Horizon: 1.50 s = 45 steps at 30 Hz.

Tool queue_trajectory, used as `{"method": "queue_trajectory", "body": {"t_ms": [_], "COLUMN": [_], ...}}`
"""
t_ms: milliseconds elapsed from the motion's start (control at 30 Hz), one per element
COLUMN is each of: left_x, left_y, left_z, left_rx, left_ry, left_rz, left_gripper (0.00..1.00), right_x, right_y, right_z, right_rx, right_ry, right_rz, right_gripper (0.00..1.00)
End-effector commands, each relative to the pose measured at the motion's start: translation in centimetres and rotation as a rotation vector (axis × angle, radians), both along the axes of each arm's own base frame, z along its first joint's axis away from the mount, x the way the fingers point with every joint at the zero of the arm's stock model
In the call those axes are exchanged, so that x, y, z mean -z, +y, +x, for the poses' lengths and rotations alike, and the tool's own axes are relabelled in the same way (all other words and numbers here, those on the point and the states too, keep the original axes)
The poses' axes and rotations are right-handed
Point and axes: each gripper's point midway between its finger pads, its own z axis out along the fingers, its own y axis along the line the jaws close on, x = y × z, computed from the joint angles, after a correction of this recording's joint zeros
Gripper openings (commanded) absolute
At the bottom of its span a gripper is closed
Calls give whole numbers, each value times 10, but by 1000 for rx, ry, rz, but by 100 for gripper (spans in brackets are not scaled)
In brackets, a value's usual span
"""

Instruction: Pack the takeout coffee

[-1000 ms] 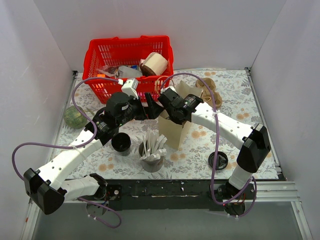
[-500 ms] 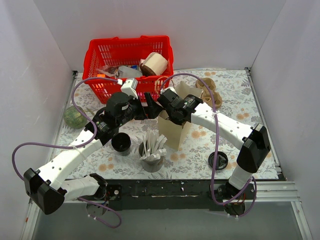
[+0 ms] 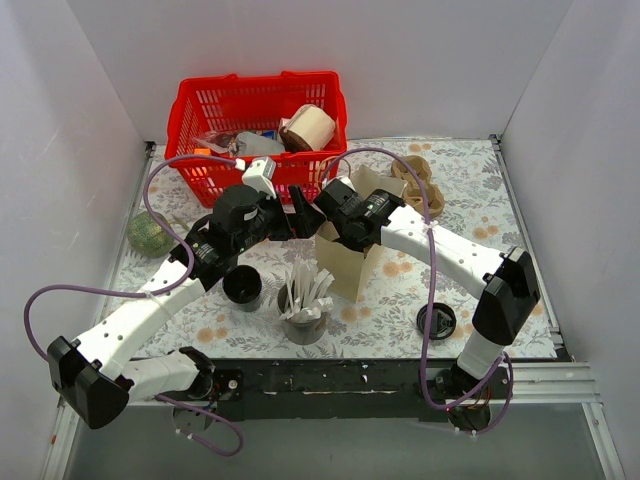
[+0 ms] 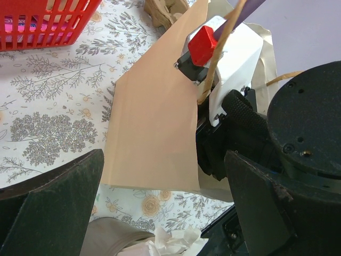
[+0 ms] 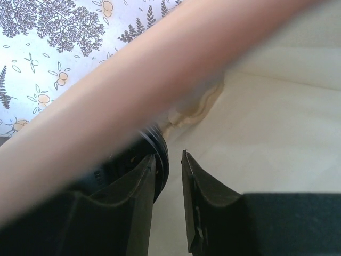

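The takeout coffee (image 5: pixel 162 156) shows only as a black lid rim in the right wrist view, low inside the tan paper bag (image 3: pixel 350 265). My right gripper (image 5: pixel 168 156) reaches down into the bag's mouth. Its jaws stand a little apart, the left finger (image 5: pixel 139 197) against the lid's edge, with bag wall showing in the gap. In the top view the right wrist (image 3: pixel 352 213) covers the bag's opening and hides the cup. My left gripper (image 4: pixel 165 170) is wide open beside the bag's (image 4: pixel 154 122) left face, holding nothing.
A red basket (image 3: pixel 262 130) with packets stands at the back. An open black cup (image 3: pixel 242 285) and a grey cup of paper-wrapped straws sit in front of the bag. A loose black lid (image 3: pixel 436 321) lies right, a green ball (image 3: pixel 148 233) left, cardboard carriers (image 3: pixel 420 178) behind.
The right gripper's jaws have parted from nearly shut to a narrow gap. Both arms have stayed almost still.
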Motion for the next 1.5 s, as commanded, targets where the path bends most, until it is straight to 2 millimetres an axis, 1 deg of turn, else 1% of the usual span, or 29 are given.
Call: {"method": "queue_trajectory", "body": {"t_ms": [0, 100, 400, 700, 900, 1200, 1467], "left_x": [-5, -6, -5, -7, -7, -9, -10], "left_y": [3, 4, 4, 3, 3, 3, 3], "left_z": [1, 0, 0, 0, 0, -1, 0], "left_rx": [-9, -9, -7, -4, -2, -3, -3], "left_ry": [-18, -19, -19, -22, -23, -26, -27], "left_rz": [3, 2, 1, -2, -2, -6, -7], "left_gripper": [98, 98, 98, 98, 98, 98, 98], "right_x": [-10, -13, -18, -34, -42, -54, -66], "right_y": [5, 5, 0, 0, 1, 2, -7], "right_z": [0, 0, 1, 5, 4, 4, 7], "right_rx": [15, 20, 40, 53, 50, 49, 75], "right_ry": [-10, -15, -29, -64, -72, -91, -126], "right_rz": [29, 35, 25, 45, 67, 96, 75], "right_gripper": [36, 40, 47, 52, 57, 58, 60]}}
